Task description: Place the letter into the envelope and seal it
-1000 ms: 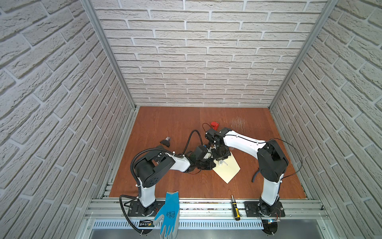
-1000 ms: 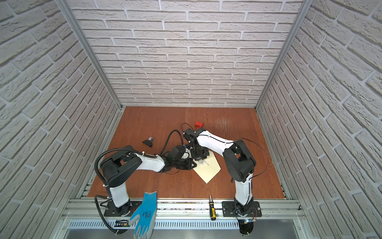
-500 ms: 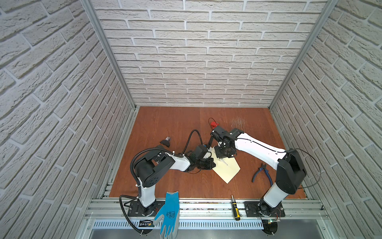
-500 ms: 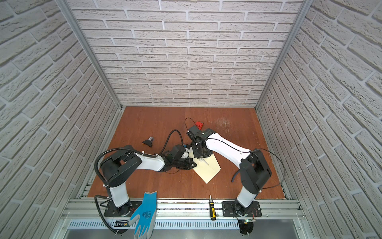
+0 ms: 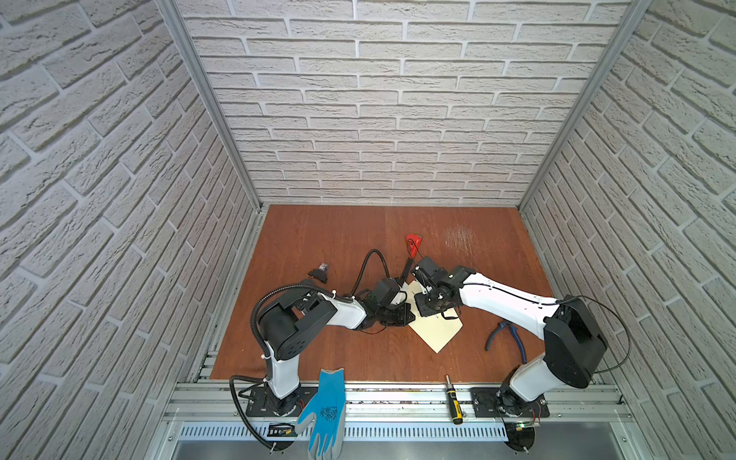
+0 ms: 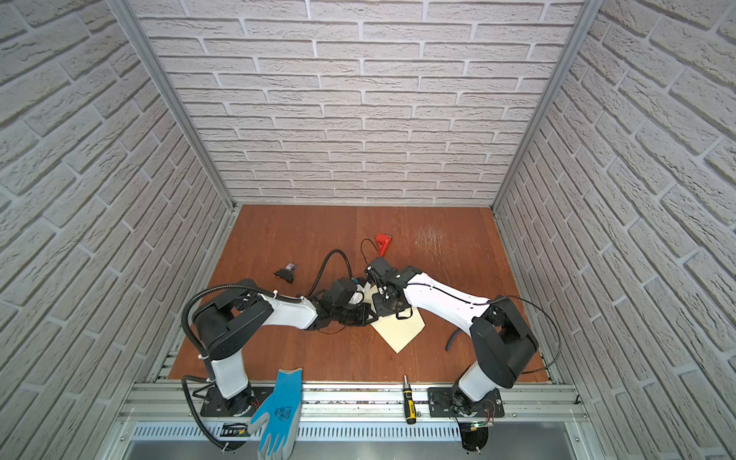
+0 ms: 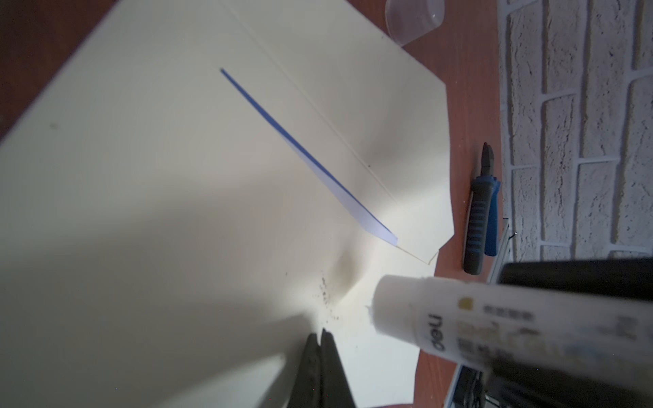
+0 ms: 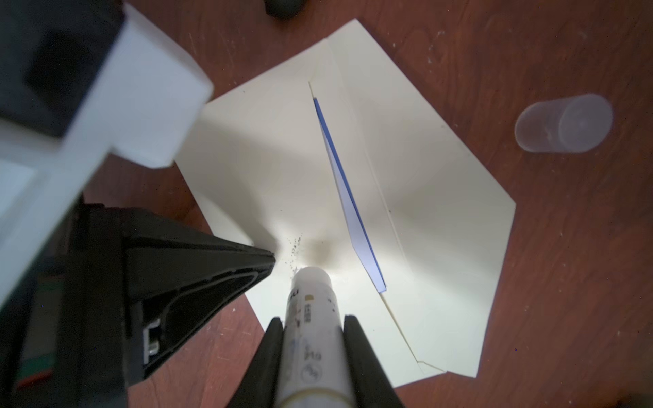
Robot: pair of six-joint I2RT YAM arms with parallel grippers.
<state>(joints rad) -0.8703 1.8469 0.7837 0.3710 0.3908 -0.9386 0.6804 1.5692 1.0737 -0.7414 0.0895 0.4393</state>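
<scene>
1. The right arm's elbow has swung outward, uncovering the pliers. The right pincer, clamped on the glue stick, now sits closer to the left pincer.
2. The left pincer, shut tight, pins the envelope to the table.
3. The letter is inside, only a blue-edged sliver showing. Gluing seems underway; sealing remains.

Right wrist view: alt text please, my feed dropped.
The right gripper clamps a glue stick in its jaws, tip near the cream envelope. The letter shows a blue edge in its mouth; the left gripper, jaws shut, has its tip on the envelope.
</scene>
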